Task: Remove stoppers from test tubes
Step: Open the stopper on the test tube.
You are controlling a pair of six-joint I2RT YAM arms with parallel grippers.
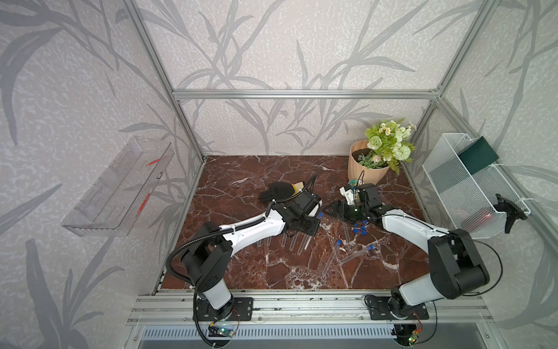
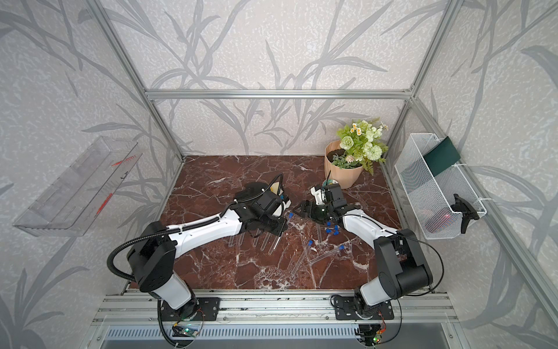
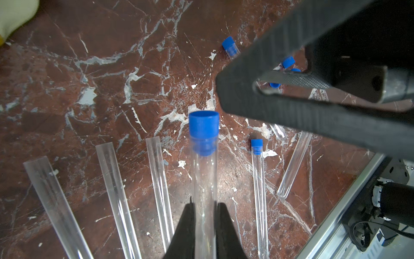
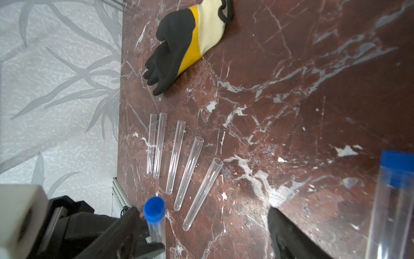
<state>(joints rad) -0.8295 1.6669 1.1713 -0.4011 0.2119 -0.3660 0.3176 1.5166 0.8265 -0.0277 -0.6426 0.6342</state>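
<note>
Closest to the camera, the left gripper (image 3: 205, 208) is squeezed tight on a clear test tube (image 3: 205, 175). One black finger (image 3: 186, 231) presses on each side of it. The test tube is up in the air, off the tabletop (image 3: 89, 67). A blue stopper (image 3: 203, 125) is pushed into its mouth.

The right gripper (image 1: 327, 209) points at that stopper from just beside it. Its fingers are apart and hold nothing. I cannot tell if it touches the stopper.

A black and yellow glove (image 4: 177, 51) lies flat on the tabletop. The held test tube is near the glove, a little to its right and closer to the robot.

Five open test tubes (image 4: 175, 157) lie side by side on the tabletop. They are near the glove too, on the side closer to the robot. None of them has a stopper in it.

A small heap of loose stoppers (image 1: 360, 228) lies to the right of the glove, just closer to the robot than the right gripper.

A few capped test tubes (image 1: 332, 256) lie flat, to the right of the glove and closer to the robot than the heap.

A flower pot (image 1: 367, 167) stands well to the right of the glove.
</note>
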